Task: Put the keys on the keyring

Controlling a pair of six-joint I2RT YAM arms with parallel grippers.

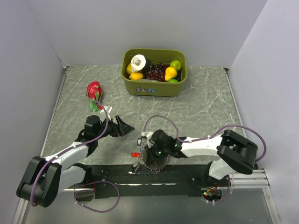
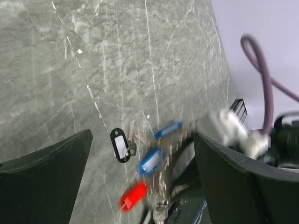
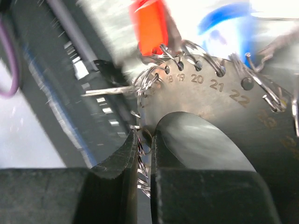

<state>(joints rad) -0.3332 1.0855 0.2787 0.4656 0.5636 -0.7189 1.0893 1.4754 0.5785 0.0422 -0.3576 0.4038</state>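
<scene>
My right gripper [image 1: 150, 154] is shut on the rim of the keyring [image 3: 210, 100], a grey metal disc with numbered holes and small wire rings along its edge. In the right wrist view its fingers [image 3: 117, 161] pinch that coiled rim. A red-headed key [image 3: 152, 25] and a blue-headed key [image 3: 224, 23] hang from it. The keyring [image 1: 155, 163] is held over the near table edge. My left gripper [image 1: 122, 127] is open and empty, left of the keys. In its view a black-headed key [image 2: 120, 145] lies on the table beside blue [image 2: 150, 160] and red [image 2: 133, 196] heads, blurred.
A green bin [image 1: 154, 88] of fruit stands at the back centre. A red dragon fruit [image 1: 94, 91] lies at the back left. A black strip [image 1: 196, 172] runs along the near edge. Purple cables loop over both arms. Walls close in three sides.
</scene>
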